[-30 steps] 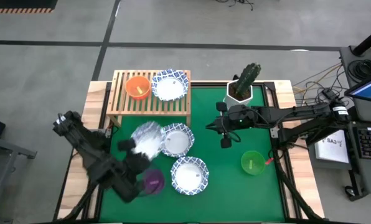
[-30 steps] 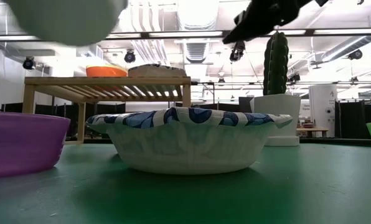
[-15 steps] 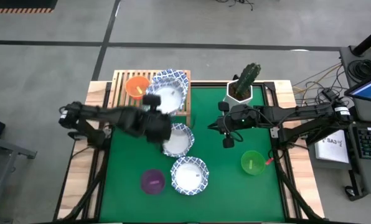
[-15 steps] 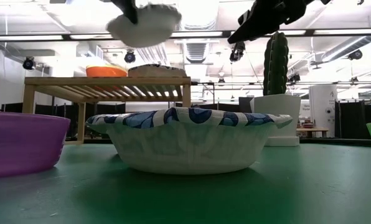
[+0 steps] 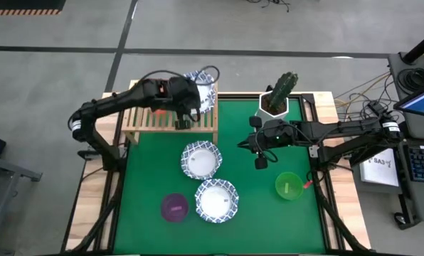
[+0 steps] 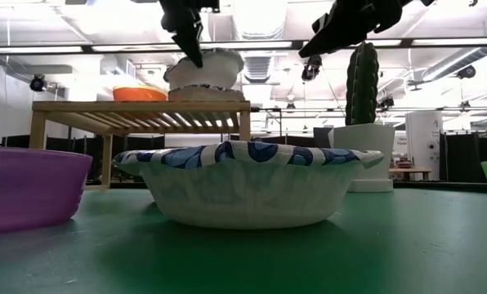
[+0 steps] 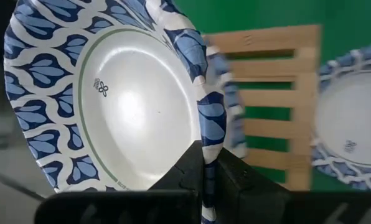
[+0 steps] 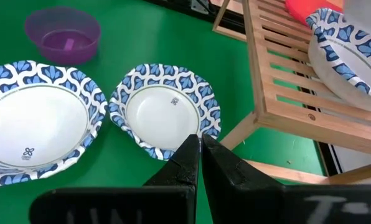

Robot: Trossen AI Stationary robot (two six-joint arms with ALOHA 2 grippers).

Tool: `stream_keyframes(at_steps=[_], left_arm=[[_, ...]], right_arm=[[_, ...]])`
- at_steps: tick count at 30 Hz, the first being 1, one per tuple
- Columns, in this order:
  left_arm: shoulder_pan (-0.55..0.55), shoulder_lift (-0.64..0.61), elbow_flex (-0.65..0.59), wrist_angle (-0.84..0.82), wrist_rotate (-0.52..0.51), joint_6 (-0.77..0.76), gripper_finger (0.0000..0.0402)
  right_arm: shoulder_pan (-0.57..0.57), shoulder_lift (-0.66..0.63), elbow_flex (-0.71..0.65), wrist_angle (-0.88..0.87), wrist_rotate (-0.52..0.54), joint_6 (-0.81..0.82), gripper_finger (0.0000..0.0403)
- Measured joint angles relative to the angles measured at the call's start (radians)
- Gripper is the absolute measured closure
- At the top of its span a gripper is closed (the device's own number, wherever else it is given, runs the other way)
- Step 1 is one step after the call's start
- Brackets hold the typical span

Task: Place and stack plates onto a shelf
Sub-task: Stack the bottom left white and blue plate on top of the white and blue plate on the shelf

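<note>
Four patterned plates counted: one pinched at rim by left claw (image 7: 204, 169) over shelf (image 5: 144, 119), held plate (image 6: 204, 67) just above another there; two on worktop (image 5: 269, 213) at 6 o'clock from shelf. Right claw (image 8: 200, 148) pressed together, hovering mid-worktop.

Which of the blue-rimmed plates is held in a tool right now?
The plate pinched by the left tool above the shelf; another lies on the shelf and two on the table.

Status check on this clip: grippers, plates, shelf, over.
Left gripper shut on patterned plate, held just over the plate on the shelf. Right gripper shut, empty, above the table. Two patterned plates on the table. Nothing blocking.
</note>
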Motion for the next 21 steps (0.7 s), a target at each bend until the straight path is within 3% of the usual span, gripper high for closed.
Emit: stream_keyframes(at_steps=[8, 21], left_arm=[[0.06, 0.0, 0.0, 0.03, 0.002, 0.009, 0.0386], [0.056, 0.0, -0.001, 0.036, 0.002, -0.011, 0.0285]], right_arm=[[0.0, 0.0, -0.001, -0.001, 0.0, 0.002, 0.0394], [0.0, 0.0, -0.001, -0.002, -0.005, 0.003, 0.0394]])
